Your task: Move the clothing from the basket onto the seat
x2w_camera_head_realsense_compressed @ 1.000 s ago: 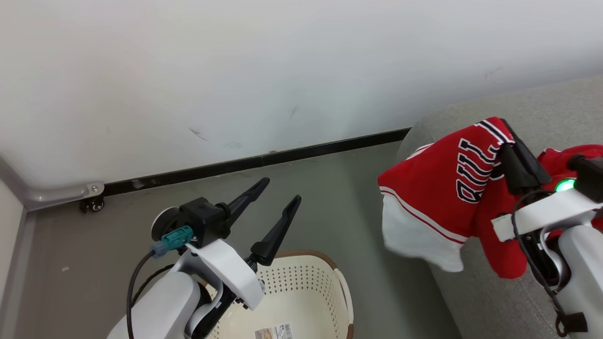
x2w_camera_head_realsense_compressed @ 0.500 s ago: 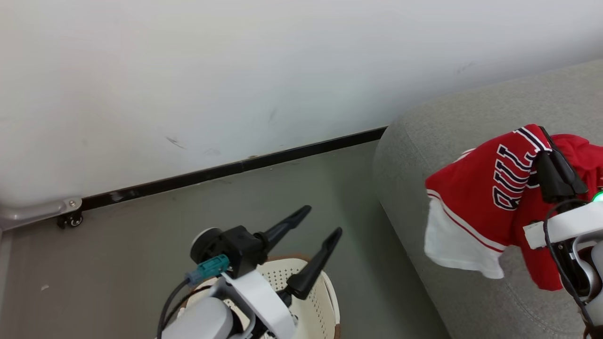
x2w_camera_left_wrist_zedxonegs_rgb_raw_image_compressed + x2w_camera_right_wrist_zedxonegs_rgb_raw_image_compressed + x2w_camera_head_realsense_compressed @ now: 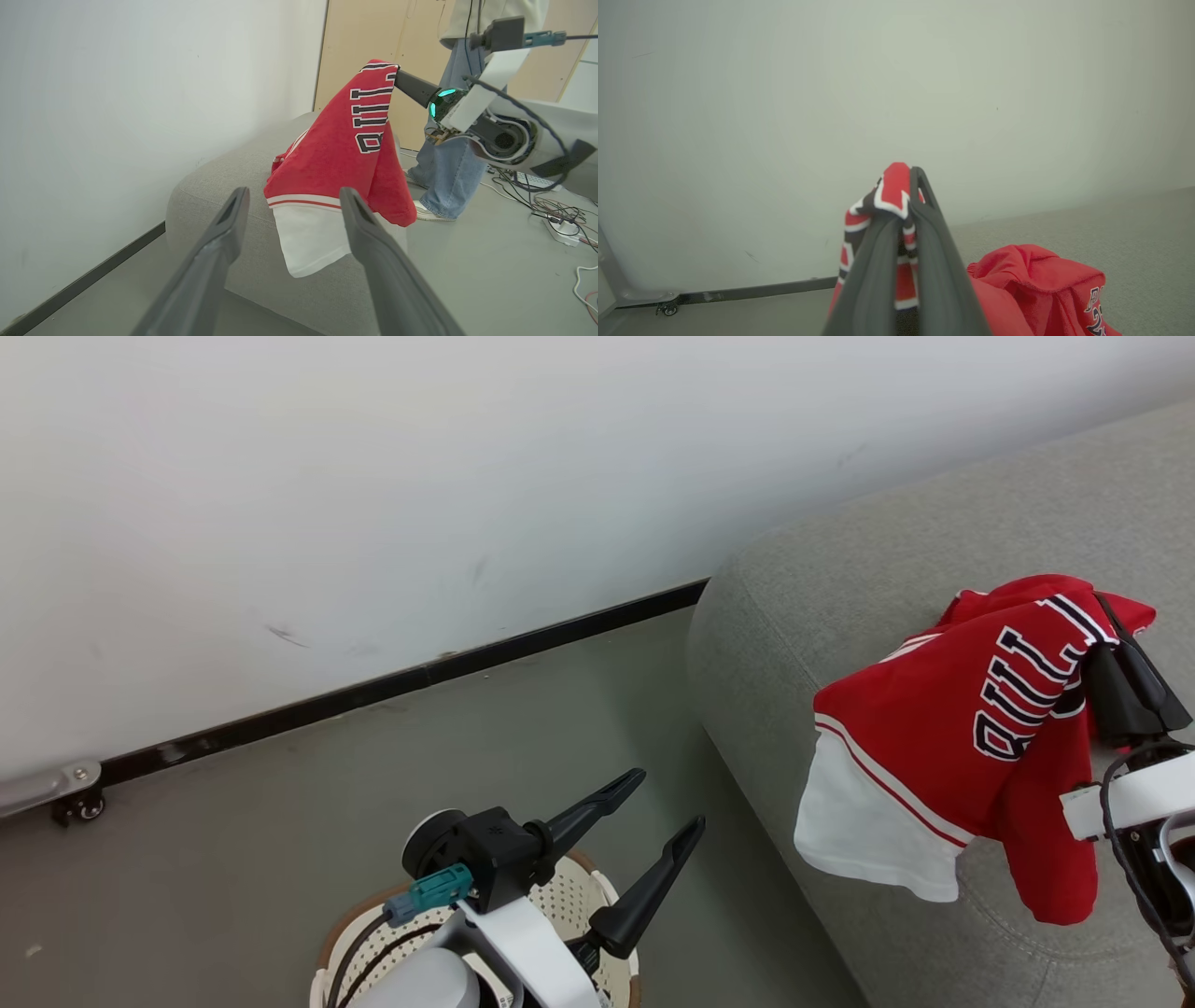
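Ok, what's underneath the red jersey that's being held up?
The grey seat: the jersey hangs over its rounded edge. A second red garment lies on the seat nearby. The seat patch behind the hanging cloth is hidden.

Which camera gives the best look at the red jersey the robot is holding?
The left wrist view: the red jersey hangs nearly whole from the shut right gripper, over the seat. The head view shows it from above, near the right edge. The right wrist view catches a pinched strip between its fingers.
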You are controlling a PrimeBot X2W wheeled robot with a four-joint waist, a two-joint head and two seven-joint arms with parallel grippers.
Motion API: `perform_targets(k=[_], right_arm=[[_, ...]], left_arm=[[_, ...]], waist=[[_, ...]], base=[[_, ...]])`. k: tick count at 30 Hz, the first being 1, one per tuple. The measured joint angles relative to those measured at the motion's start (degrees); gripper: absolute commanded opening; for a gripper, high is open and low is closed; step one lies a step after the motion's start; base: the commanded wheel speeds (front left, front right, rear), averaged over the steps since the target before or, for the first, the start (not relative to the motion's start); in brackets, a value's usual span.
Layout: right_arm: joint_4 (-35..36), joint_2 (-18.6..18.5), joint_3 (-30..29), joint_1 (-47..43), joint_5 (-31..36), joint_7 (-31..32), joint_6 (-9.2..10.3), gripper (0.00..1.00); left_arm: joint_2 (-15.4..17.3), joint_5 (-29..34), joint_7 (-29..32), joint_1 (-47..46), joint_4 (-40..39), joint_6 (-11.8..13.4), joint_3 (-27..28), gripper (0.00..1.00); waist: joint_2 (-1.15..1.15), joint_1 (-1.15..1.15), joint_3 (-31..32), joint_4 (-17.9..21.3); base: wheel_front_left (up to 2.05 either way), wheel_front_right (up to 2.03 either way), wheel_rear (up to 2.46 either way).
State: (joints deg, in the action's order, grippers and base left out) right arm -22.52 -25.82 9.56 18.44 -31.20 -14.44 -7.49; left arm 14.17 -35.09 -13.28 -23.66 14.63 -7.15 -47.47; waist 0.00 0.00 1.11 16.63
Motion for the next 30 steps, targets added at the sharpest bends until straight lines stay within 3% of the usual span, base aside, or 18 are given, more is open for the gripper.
perform_targets(k=[14,30], right_arm=[[-1.3,-4.5,0.5,7.4,-0.4,1.9,0.00,0.00],[-8.9,-10.0,-5.9,24.0,-1.5,6.0,0.00,0.00]], left_arm=[[1.3,0.6,-0.4,0.0,-1.7,0.0,0.8,1.00],[3.7,3.6,-0.6,-1.5,-7.7,0.4,2.1,1.00]], waist=[[0.00,0.00,-2.6,2.8],[0.00,0.00,-9.3,2.7]], base=[[0.00,0.00,0.00],[0.00,0.00,0.00]])
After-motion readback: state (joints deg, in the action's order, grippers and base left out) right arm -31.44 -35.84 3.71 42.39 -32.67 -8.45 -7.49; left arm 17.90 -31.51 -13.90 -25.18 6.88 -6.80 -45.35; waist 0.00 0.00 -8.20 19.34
